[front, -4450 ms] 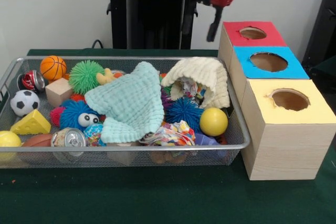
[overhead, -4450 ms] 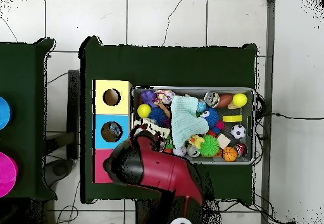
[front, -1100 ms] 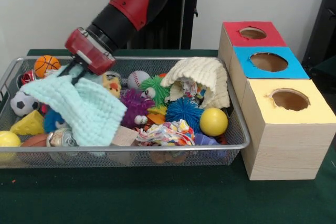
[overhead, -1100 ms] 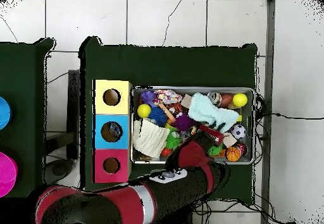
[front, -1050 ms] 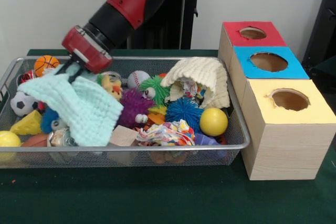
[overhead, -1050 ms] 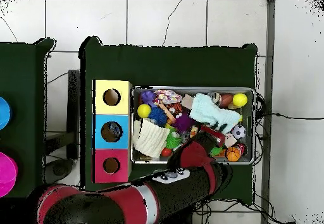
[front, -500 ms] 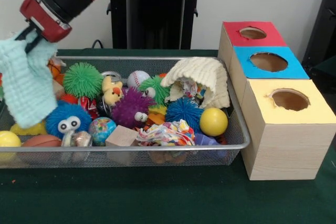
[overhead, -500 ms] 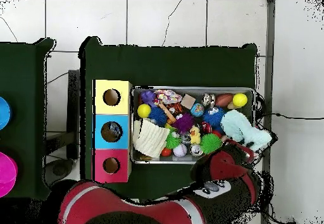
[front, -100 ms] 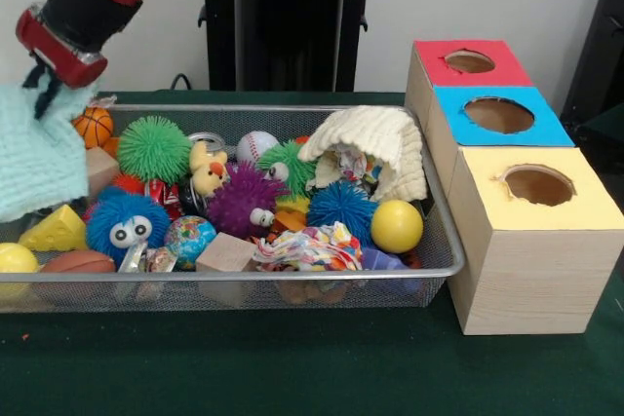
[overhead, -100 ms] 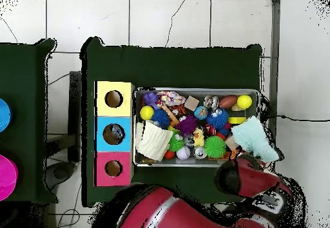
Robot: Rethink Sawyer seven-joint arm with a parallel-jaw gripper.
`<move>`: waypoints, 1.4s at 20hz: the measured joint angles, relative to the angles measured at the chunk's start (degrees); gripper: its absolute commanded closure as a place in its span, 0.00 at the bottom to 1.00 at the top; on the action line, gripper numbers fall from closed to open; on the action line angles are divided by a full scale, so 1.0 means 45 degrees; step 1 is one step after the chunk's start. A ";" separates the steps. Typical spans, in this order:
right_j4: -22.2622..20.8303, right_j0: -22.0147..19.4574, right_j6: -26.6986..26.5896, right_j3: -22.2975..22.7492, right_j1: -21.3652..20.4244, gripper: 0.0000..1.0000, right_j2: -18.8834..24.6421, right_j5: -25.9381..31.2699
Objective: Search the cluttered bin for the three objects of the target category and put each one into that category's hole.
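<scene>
Mint cloth (front, -100 ms: 39,158) knitted, rough; bin (front, -100 ms: 444,241) wire mesh metal; boxes (front, -100 ms: 531,260) matt wood-grain.

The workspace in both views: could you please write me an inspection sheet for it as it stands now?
Surface: green table, bare in front of the bin.
Job's things: wire bin full of toys; red box, blue box and yellow box in a row beside it, each with a round hole on top.
Clutter: cream cloth draped over toys; yellow ball; purple fuzzy toy; basketball; wood block; cheese wedge.
Gripper: jaws shut on the mint cloth, held at the bin's end, hanging past its edge.
Cables: black cable on the tiled floor.
Surroundings: second table with a blue disc and a pink disc.
</scene>
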 measured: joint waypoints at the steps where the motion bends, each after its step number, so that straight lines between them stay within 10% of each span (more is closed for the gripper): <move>1: -0.0131 -0.0456 0.0001 -0.0002 -0.0099 1.00 0.0466 0.0203; 9: -0.0756 -0.5317 -0.0041 0.0424 -0.2229 1.00 0.5420 0.3660; 18: -0.0769 -0.8886 -0.0338 0.0505 -0.2196 1.00 0.9311 0.6601; 23: -0.1323 -0.9278 -0.0351 0.0579 -0.1355 1.00 1.0417 0.6270; 28: -0.3986 -0.7782 -0.0351 0.0634 -0.1309 1.00 1.0082 0.3856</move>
